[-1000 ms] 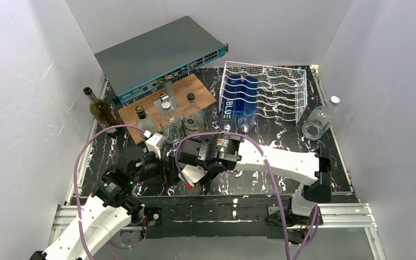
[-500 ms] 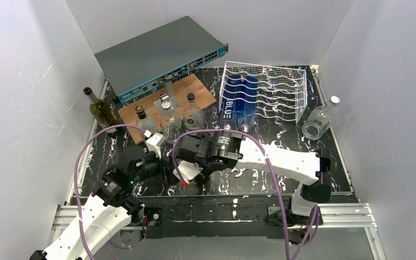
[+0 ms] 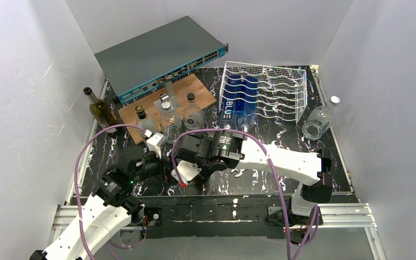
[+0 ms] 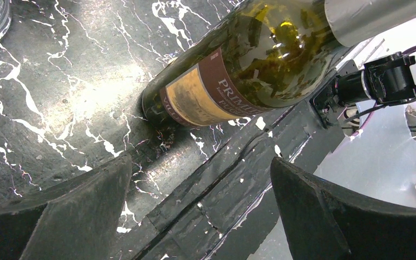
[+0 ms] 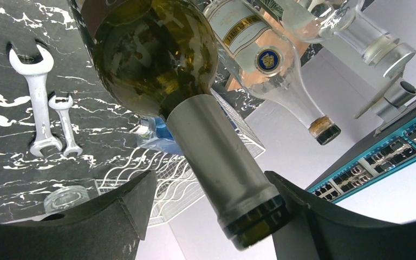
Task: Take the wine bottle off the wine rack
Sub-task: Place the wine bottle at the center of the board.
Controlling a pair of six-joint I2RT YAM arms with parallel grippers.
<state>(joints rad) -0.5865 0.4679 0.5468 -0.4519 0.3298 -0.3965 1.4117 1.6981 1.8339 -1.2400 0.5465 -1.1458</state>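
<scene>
The wine bottle [image 4: 238,70], dark green with a brown label and silver foil neck, is off the white wire wine rack [image 3: 281,92] and slants with its base on the black marble table [image 4: 59,108] near the front edge. Its neck [image 5: 222,162] lies between my right gripper's [image 5: 211,179] fingers, against one finger [image 5: 303,216], with a gap to the other. The right gripper [image 3: 181,169] is open. My left gripper [image 4: 200,162] is open and empty just in front of the bottle's base; it also shows in the top view [image 3: 154,165], where the bottle is hidden under the arms.
A blue bottle [image 3: 237,103] lies in the rack. A grey network switch [image 3: 162,54] sits at the back, with a wooden board [image 3: 184,92] carrying several glass bottles. A dark bottle [image 3: 100,111] stands left, a clear one [image 3: 319,122] right. Two wrenches [image 5: 43,103] lie on the table.
My right arm has shifted a little to the left, carrying the bottle's neck with it. The left arm has barely moved.
</scene>
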